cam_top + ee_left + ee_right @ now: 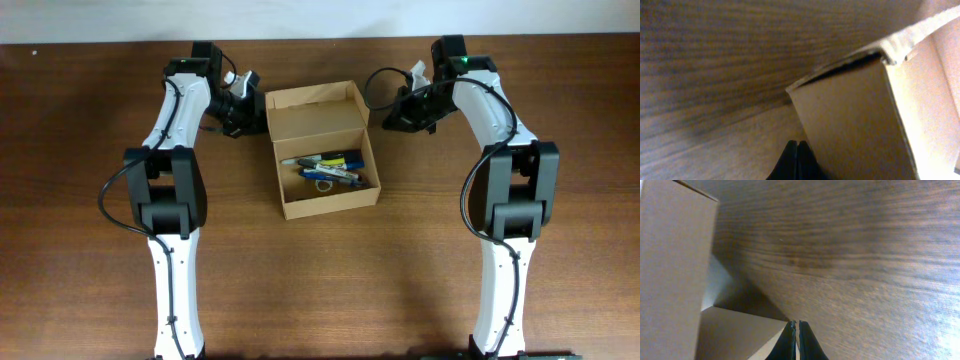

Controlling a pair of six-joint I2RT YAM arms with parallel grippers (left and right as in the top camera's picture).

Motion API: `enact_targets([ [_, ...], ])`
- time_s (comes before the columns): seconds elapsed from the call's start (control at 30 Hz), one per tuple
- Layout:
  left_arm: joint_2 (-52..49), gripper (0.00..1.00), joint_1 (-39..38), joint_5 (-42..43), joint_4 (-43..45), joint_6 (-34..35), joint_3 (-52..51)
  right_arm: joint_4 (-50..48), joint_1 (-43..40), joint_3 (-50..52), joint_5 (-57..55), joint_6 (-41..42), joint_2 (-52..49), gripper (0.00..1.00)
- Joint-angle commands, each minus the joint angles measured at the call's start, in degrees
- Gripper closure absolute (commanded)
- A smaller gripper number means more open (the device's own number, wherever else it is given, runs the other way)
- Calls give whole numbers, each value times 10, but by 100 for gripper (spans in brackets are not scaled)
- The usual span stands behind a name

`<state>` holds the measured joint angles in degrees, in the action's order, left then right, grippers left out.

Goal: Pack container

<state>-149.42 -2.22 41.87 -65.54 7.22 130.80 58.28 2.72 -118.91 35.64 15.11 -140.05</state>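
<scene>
The container (332, 205) is a tan cardboard box in the middle of the table. Its flap lid (315, 100) stands open at the far side. Several pens and markers (328, 168) lie inside. My left gripper (258, 108) is shut and empty, with its tips against the box's far left corner; the left wrist view shows the box wall (855, 120) right beside the fingers (797, 145). My right gripper (388, 115) is shut at the far right corner. In the right wrist view its tips (796, 325) sit at the edge of a cardboard face (740, 335).
The dark wooden table (90, 150) runs all around the box. Both arms reach in from the near edge and bend inward toward the lid. A pale wall strip (100, 20) borders the far edge.
</scene>
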Motion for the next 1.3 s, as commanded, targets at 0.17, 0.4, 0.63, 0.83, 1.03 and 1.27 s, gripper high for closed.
enact_targets([
  [0.17,-7,98,2,60,63,12,3,-49,3,3,37,-13,-2,96],
  [0.4,-7,99,2,68,85,26,3,-71,3,3,49,-11,-3,96],
  [0.63,-7,98,2,68,83,26,3,-70,3,3,55,26,-24,96],
  [0.83,-8,98,2,68,83,26,3,-106,3,3,153,26,-51,96],
  [1.03,-8,99,2,74,84,26,3,-162,3,2,259,28,-54,96],
  [1.27,-8,98,8,181,156,43,9,-213,-2,0,294,35,-52,96],
])
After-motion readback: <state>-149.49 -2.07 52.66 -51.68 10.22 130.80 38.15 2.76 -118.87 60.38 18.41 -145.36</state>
